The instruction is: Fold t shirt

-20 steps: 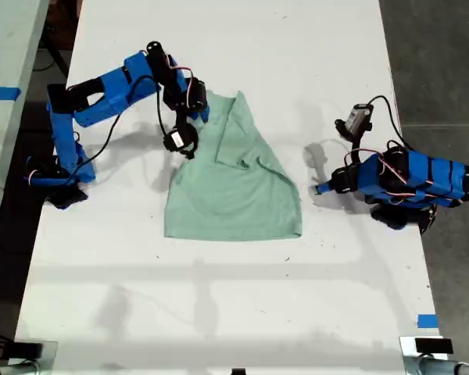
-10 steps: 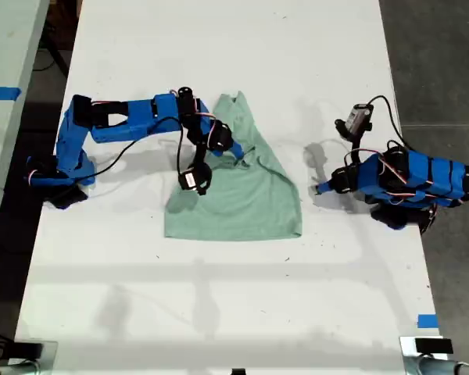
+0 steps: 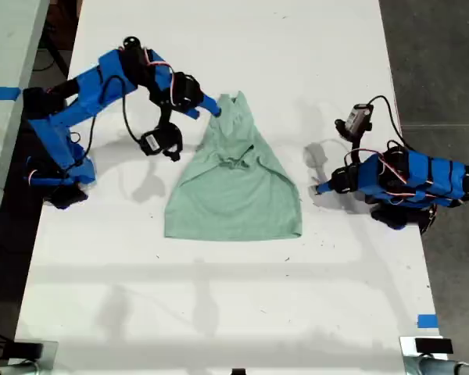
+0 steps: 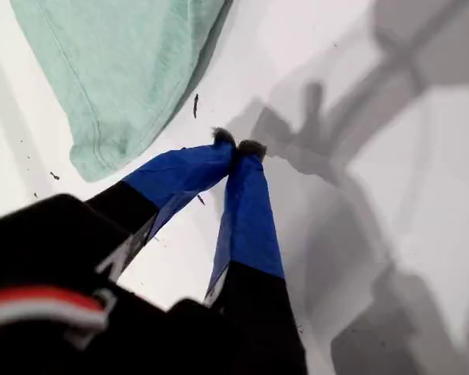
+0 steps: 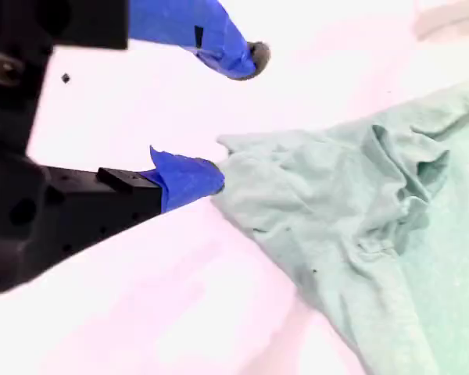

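A plain pale mint-green cloth t shirt (image 3: 234,187) is lying on a white table (image 3: 219,312); both arms are showing blue with black.

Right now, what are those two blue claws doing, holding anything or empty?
My first gripper: closed, fingers together, empty, beside the t shirt.
My second gripper: open, holding nothing, at the t shirt's edge.

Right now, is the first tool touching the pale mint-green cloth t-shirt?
Apart. First wrist view shows white table between the shut first tool and the pale mint-green cloth t-shirt.
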{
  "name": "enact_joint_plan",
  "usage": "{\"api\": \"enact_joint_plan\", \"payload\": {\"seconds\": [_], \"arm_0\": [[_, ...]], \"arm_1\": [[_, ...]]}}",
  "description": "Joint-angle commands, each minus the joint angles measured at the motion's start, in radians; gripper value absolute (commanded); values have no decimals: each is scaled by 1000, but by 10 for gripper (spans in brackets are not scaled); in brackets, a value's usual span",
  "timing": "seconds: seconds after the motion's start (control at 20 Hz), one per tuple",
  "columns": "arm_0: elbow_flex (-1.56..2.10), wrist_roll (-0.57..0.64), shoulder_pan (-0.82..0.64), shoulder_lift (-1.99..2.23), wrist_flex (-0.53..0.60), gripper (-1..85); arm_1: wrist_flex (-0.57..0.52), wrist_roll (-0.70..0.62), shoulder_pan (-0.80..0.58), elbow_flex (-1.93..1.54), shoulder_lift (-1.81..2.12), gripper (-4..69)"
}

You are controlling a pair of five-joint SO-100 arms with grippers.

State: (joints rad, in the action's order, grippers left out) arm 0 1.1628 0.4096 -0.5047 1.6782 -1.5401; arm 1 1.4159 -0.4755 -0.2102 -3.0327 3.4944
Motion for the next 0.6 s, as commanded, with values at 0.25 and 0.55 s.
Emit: {"api": "enact_joint_plan", "payload": {"seconds": [0.25, 0.55], "arm_0": [[930, -341, 95, 1178, 89, 160], [1640, -474, 265, 1623, 385, 135]], "arm_1": [[-25, 3, 8, -52, 6, 15], [-25, 3, -2, -52, 6, 15]]}}
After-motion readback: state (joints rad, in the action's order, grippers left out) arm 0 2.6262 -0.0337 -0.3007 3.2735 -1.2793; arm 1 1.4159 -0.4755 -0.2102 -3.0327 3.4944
